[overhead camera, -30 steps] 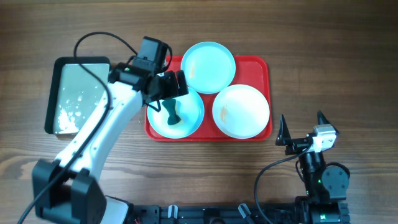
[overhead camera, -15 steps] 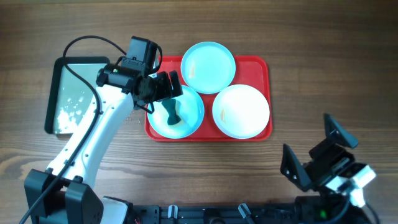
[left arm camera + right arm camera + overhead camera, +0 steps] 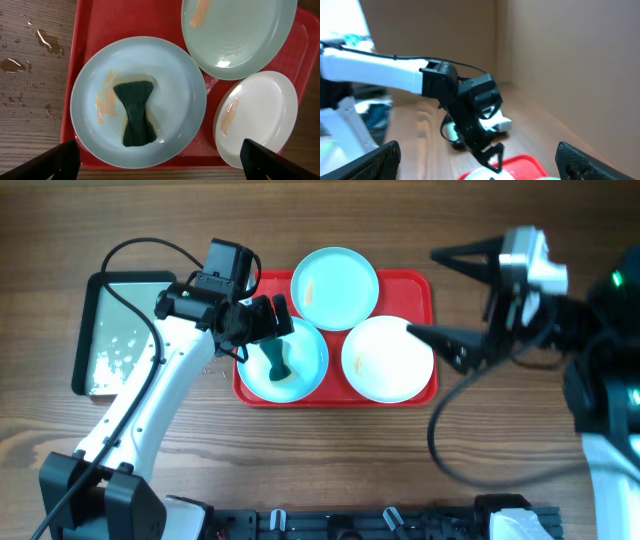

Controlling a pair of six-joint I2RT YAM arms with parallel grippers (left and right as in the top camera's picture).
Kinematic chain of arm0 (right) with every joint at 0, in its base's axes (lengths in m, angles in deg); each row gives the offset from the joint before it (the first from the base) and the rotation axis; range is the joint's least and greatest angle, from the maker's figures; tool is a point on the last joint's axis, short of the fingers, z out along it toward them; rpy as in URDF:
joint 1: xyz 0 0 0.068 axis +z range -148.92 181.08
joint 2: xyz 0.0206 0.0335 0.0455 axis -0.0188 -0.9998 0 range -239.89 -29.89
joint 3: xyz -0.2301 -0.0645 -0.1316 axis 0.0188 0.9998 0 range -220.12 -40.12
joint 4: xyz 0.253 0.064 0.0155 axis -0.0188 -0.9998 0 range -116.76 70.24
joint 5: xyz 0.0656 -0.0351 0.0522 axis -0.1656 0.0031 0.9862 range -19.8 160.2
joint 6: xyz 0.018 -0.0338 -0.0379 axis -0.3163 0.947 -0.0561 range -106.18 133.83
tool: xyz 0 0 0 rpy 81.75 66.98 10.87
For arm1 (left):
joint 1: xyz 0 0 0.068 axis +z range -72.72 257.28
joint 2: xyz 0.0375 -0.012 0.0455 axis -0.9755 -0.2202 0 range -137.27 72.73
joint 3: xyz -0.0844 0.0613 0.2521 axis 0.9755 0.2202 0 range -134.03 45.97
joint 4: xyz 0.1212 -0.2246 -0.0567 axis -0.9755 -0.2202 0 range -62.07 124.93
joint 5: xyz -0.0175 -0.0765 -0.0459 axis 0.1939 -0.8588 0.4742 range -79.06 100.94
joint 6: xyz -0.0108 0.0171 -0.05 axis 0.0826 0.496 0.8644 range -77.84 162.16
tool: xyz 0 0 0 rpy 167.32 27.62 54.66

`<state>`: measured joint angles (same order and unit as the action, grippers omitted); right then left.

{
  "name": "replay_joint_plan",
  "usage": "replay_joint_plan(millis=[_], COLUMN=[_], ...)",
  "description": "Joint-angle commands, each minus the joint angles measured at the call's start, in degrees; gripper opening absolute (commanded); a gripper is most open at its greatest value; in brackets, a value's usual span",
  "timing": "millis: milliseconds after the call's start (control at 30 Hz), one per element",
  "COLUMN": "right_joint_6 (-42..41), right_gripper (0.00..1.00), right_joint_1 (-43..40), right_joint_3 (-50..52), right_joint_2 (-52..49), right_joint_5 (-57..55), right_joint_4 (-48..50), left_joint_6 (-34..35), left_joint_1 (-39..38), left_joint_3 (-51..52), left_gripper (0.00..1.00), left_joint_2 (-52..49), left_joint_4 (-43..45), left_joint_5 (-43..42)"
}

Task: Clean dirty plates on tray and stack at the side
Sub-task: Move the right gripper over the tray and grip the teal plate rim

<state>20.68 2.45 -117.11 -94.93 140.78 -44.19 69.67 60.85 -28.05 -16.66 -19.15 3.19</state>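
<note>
I see all 3 plates on the tray (image 3: 336, 392). 1 blue plate (image 3: 335, 288) sits at the far side, a 2nd blue plate (image 3: 305, 355) at the near left and the white plate (image 3: 387, 358) at the near right, their rims crowding together. Each carries an orange smear.

A dark sponge (image 3: 136, 115), pinched at its waist, lies flat in the near-left plate, just right of its smear. My left gripper (image 3: 268, 323) hangs over that plate with its fingers spread wide, holding nothing.

My right gripper (image 3: 420, 292) is up high over the tray's right end, fingers also far apart and empty.

Left of the tray is a small black-rimmed tray (image 3: 115, 300) with white flecks inside. Water drops (image 3: 45, 40) lie on the table (image 3: 300, 460) beside the red rim.
</note>
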Motion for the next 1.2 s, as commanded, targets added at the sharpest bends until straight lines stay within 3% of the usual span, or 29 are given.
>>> replay_joint_plan(millis=[0, 233, 300, 367, 400, 467, 500, 533, 767, 833, 1167], right_joint_6=[-16.7, -21.1, -23.5, -23.3, -23.3, -23.1, -23.5, -23.5, -19.1, -19.0, -17.6], right_gripper=[1.0, 1.0, 1.0, 1.0, 0.93, 0.58, 0.45, 0.4, 0.43, 0.39, 0.4], right_joint_1=[0.5, 11.4, 15.5, 18.8, 20.5, 22.7, 23.3, 23.7, 24.3, 24.6, 27.9], right_joint_3=[-0.8, -0.8, -0.8, -0.8, -0.8, -0.8, -0.8, -0.7, -0.6, -0.6, -0.5], right_joint_2=[-6.4, -19.1, -23.1, -26.4, -28.0, -30.8, -32.3, -34.1, -46.3, -48.8, -51.8], right_joint_5=[-3.4, -46.6, -55.8, -56.8, -56.9, -56.9, -56.9, -56.8, -43.2, -43.8, -49.2], right_joint_4=[0.7, -15.5, -16.1, -13.5, -11.8, -9.4, -8.5, -7.8, -4.7, -4.0, -2.8], left_joint_6=[0.0, 0.0, 0.0, 0.0, 0.0, 0.0, 0.0, 0.0, 0.0, 0.0, 0.0], left_joint_1=[0.2, 0.2, 0.2, 0.2, 0.2, 0.2, 0.2, 0.2, 0.2, 0.2, 0.2], left_joint_3=[-0.3, -0.1, -0.1, -0.1, -0.1, -0.1, -0.1, -0.1, -0.1, -0.1, -0.1], left_gripper=[1.0, 1.0, 1.0, 1.0, 1.0, 1.0, 1.0, 1.0, 1.0, 1.0, 1.0], left_joint_2=[0.5, 0.4, 0.4, 0.4, 0.4, 0.4, 0.4, 0.4, 0.4, 0.4, 0.4], left_joint_4=[-0.2, 0.0, 0.0, 0.0, 0.0, 0.0, 0.0, 0.0, 0.0, 0.0, 0.3], left_joint_5=[3.8, 4.4, 4.4, 4.4, 4.4, 4.4, 4.4, 4.4, 4.4, 4.4, 4.4])
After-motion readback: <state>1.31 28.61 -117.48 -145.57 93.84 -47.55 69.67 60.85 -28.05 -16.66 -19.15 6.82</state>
